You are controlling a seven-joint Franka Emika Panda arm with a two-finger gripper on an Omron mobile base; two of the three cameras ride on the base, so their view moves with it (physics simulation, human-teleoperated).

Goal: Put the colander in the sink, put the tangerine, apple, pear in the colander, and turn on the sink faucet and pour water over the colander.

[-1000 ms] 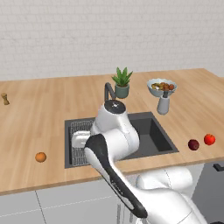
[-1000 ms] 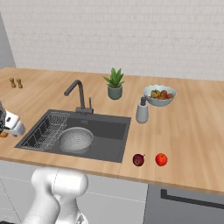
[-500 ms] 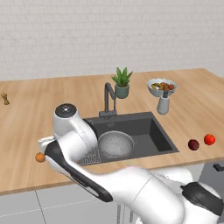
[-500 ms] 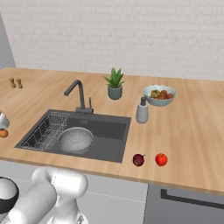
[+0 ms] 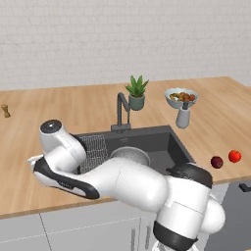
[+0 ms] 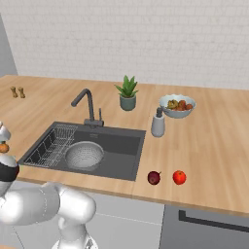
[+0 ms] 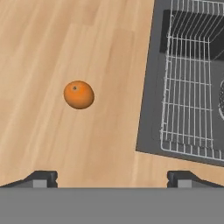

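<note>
— On the near counter [image 7: 65,52], what sits under the hand [image 7: 111,177]?
— Bare wood; its two fingers stand wide apart, gripping nothing. The tangerine [image 7: 78,94] lies ahead at about eleven o'clock in the hand view, apart from both fingertips.
— And the sink [image 7: 151,109]?
— Its dark corner and the wire rack [image 7: 188,87] are at two o'clock there.
— Where's the colander [image 6: 84,155]?
— Upright inside the basin, beside the rack. The faucet [image 6: 86,107] stands behind it.
— Other fruit?
— A maroon fruit [image 6: 154,177] and a red fruit [image 6: 179,177] sit near each other right of the sink; the fruit bowl [image 6: 177,105] is farther back.
</note>
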